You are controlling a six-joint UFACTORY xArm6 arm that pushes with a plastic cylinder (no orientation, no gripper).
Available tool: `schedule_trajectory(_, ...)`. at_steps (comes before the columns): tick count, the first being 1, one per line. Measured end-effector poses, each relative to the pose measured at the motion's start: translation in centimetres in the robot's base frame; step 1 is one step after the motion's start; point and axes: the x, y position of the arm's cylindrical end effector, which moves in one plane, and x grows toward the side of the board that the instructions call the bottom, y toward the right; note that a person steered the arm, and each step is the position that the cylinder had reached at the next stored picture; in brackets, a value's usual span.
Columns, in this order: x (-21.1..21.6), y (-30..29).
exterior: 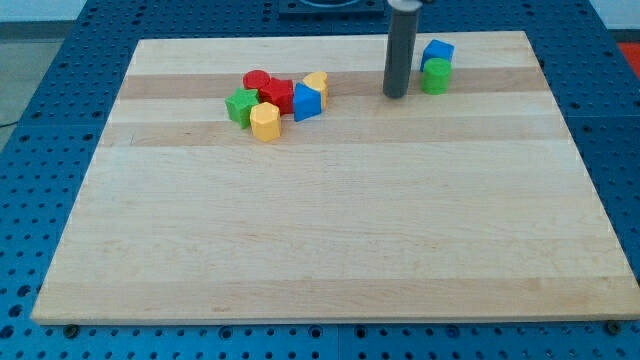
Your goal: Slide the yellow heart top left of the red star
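The yellow heart [317, 83] lies near the view's top, left of centre, touching the upper right of a blue block [307, 102]. The red star [277, 95] sits just left of the blue block, so the heart is to the star's upper right. My tip [395, 96] rests on the board well to the right of the heart, apart from it, with bare wood between them.
A red cylinder [256, 80], a green star-like block [241, 105] and a yellow hexagon [265, 121] crowd the red star's left and lower sides. A blue cube [437, 52] and a green cylinder [435, 76] stand just right of my tip. The wooden board [320, 230] lies on a blue pegboard.
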Motion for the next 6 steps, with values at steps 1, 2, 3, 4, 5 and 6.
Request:
schedule_trajectory(1, 4.1, 5.2)
schedule_trajectory(2, 0.4, 12.2)
schedule_trajectory(3, -4.7, 10.8)
schedule_trajectory(4, -5.1, 7.4)
schedule_trajectory(5, -4.9, 6.6)
schedule_trajectory(6, -3.8, 8.6)
